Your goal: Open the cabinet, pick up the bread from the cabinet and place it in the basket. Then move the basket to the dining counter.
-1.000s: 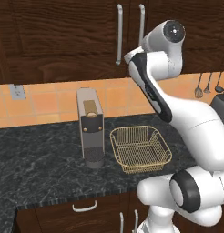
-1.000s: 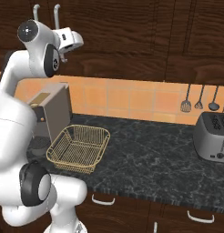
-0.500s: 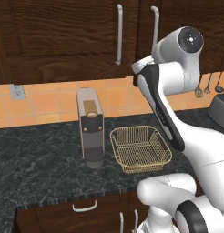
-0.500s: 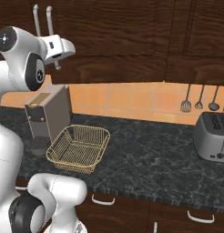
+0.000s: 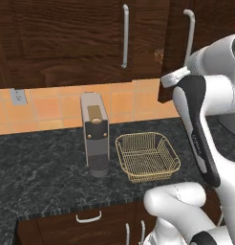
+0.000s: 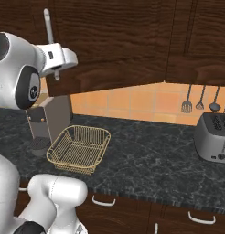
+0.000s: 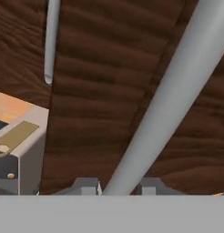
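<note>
Hand view, claw (image 7: 119,187) gripping silver bar handle (image 7: 173,95), dark wood-grain cabinet (image 7: 100,91) door

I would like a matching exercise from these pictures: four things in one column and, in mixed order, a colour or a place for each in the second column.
Things:
1. basket
2. toaster
3. cabinet handle
4. coffee machine

Descriptions:
A. between the jaws
B. golden wire, with nothing in it
C. grey, under the hanging utensils
D. left of the basket on the black counter

Pairs: 1-B, 2-C, 3-A, 4-D

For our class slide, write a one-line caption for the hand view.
Gripper closed on the cabinet door's silver bar handle, coffee machine below.
</note>
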{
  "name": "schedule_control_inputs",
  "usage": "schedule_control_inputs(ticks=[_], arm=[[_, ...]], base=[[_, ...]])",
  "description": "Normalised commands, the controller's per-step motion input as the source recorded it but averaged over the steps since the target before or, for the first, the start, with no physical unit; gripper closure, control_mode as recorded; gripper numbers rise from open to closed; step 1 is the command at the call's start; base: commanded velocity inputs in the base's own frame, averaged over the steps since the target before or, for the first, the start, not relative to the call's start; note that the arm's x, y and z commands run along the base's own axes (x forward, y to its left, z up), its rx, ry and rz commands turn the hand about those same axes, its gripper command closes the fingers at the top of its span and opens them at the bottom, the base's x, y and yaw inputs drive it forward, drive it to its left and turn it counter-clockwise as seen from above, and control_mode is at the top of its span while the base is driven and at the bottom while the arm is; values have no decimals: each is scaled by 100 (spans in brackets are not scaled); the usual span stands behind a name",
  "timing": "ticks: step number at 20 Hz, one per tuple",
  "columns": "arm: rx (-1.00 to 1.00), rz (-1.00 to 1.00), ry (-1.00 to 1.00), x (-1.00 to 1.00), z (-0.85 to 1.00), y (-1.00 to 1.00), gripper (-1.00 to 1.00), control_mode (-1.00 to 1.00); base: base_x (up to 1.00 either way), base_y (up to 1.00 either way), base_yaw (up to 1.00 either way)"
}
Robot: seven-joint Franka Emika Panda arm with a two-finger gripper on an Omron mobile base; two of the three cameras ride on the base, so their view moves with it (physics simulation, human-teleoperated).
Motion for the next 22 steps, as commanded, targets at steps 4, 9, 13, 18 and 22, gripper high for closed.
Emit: schedule_control_inputs(ticks=[4, 9, 13, 18, 22], arm=[[0, 0, 8, -100, 0, 1, -100, -100], [-33, 0, 2, -92, -9, 95, -100, -100], [-40, -2, 0, -44, -1, 100, -100, -100], [-4, -9, -9, -99, 2, 15, -100, -100], [0, -10, -16, -74, 5, 16, -100, -100]], base=[[0, 0, 0], [0, 0, 0], [0, 0, 0], [0, 0, 0], [0, 0, 0]])
